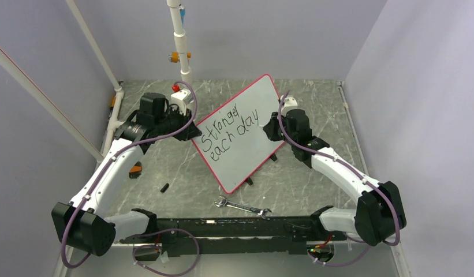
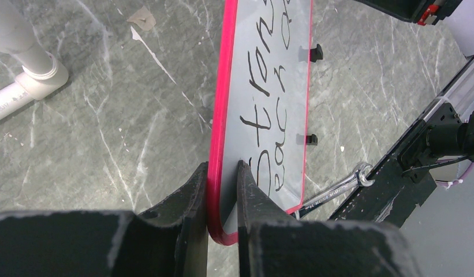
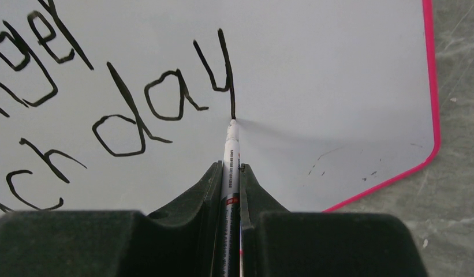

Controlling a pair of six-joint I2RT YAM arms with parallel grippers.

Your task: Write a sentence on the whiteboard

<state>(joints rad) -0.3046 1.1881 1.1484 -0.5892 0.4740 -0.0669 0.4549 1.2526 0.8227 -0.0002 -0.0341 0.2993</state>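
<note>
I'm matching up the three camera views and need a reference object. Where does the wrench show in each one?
Top external: the wrench lies near the bottom centre, just below the lower corner of the whiteboard.
Left wrist: lower right, its open end showing past the board's near corner.
Right wrist: not in it.
Shared landmark: the board's red rim and black lettering show in all three views.

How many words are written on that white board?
3. On the whiteboard, "Stronger" fills the upper line; "each" and "day" sit side by side below it. The marker tip touches the y's tail. None looks hidden.
</note>
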